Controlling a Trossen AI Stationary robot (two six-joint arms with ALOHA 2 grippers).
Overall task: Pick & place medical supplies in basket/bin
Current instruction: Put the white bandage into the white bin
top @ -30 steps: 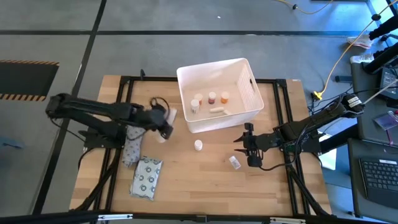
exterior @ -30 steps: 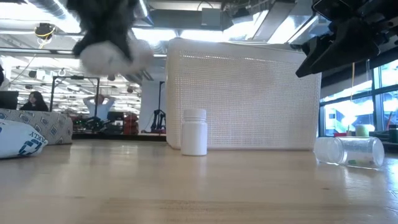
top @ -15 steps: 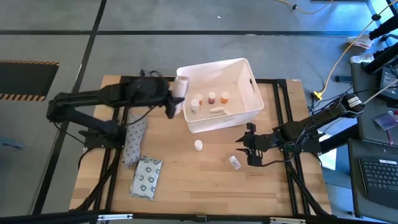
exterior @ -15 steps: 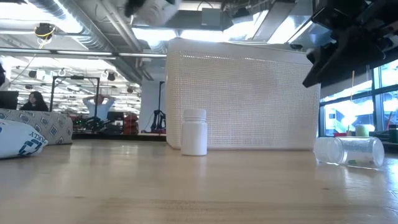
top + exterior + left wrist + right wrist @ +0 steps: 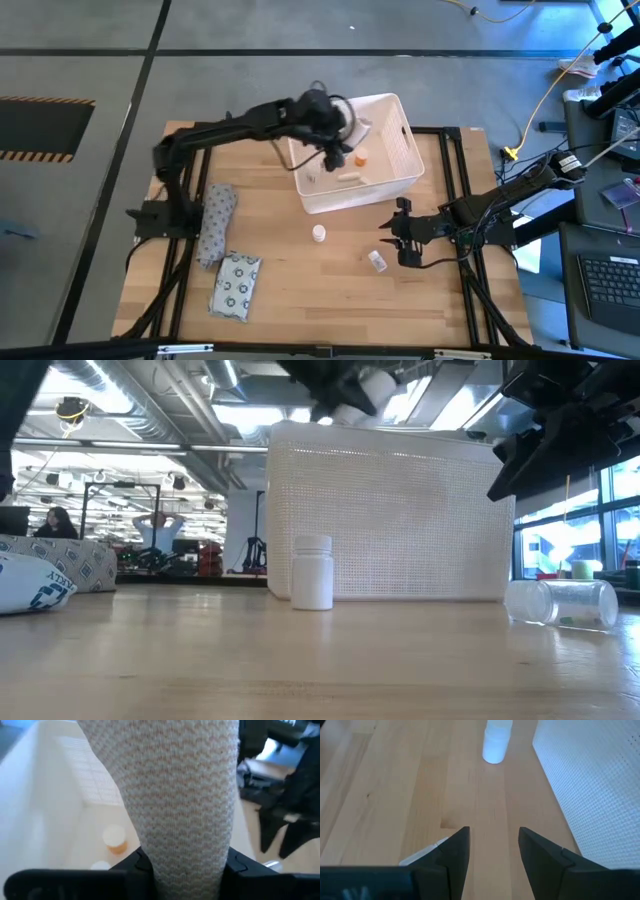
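My left gripper (image 5: 335, 138) hangs over the white tub (image 5: 398, 108), shut on a white woven roll (image 5: 175, 795). In the tub lie small bottles with white caps (image 5: 360, 157), a white bottle (image 5: 315, 170) and a small tube (image 5: 350, 177). My right gripper (image 5: 397, 232) hovers open above the table near the tub's front right corner, touching nothing. A white bottle (image 5: 318, 233) stands upright on its base in front of the tub. A clear tube (image 5: 377, 261) lies on its side near the right gripper. The ring-patterned packet (image 5: 236, 285) lies flat at the table's near left. My left gripper holds the white roll pinched between its two fingers (image 5: 137, 865), one on each side of the roll's woven side wall (image 5: 165, 850). The roll is lifted clear, above the tub's inside. In the low view it shows above the tub's rim (image 5: 375, 385).
A grey patterned pouch (image 5: 217, 225) lies at the table's left, beside the ring-patterned packet. Bare wood lies between the standing bottle and the near edge. The tub's mesh wall (image 5: 590, 785) stands close to the right gripper. People sit in the room far behind (image 5: 55, 525).
My left gripper has carried the white roll from low over the table's left middle up and toward the far right, ending over the tub's inside. It has stayed shut on the roll.
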